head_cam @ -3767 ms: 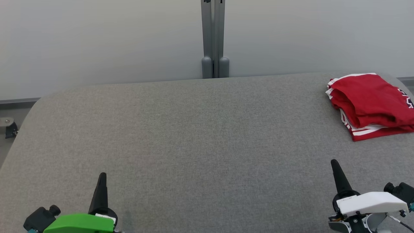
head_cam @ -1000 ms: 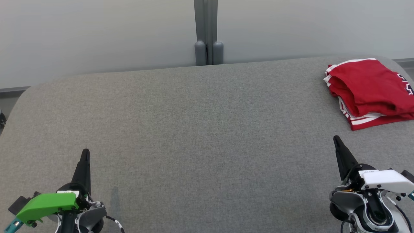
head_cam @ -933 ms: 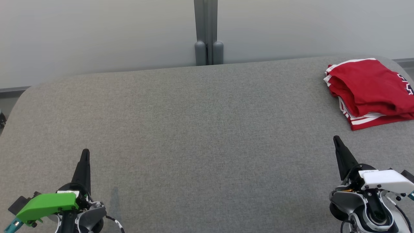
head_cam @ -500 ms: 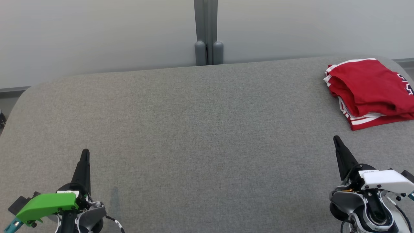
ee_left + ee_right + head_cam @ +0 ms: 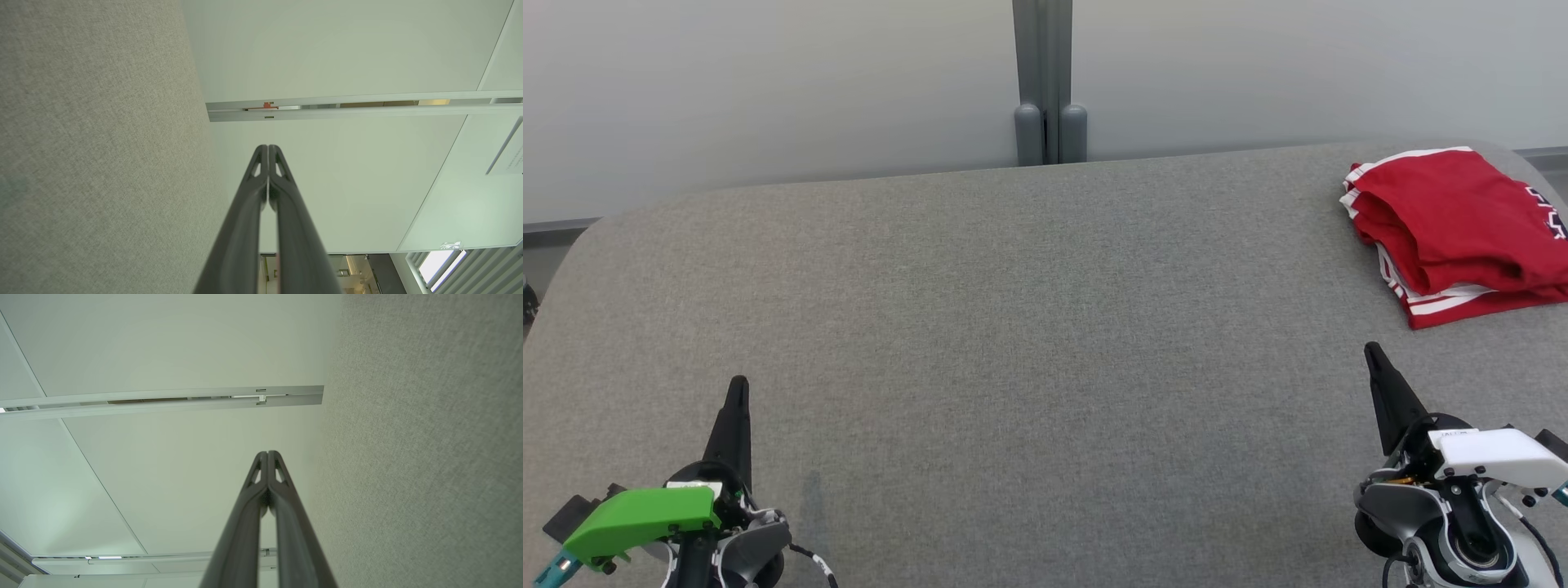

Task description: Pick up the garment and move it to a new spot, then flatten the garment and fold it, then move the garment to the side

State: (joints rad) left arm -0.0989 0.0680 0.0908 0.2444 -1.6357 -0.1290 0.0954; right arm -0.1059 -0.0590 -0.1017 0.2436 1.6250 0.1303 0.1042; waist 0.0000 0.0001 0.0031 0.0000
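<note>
Our left pincer (image 5: 738, 388) and right pincer (image 5: 1374, 355), both pressed together, stay still; the folded shirt (image 5: 1454, 220) rests at the counter's (image 5: 1029, 327) right edge. We judge the task done.

Soft, even, bright light falls across the tabletop (image 5: 1045, 327). One faint shadow lies just beside the left tool (image 5: 738, 384). Head view sharp; wrist views soften toward the bottom edge.

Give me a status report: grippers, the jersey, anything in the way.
Jaws shut and empty on left gripper and right gripper, near edge of the table. Folded garment at far right, apart from both. Nothing in the way.
</note>
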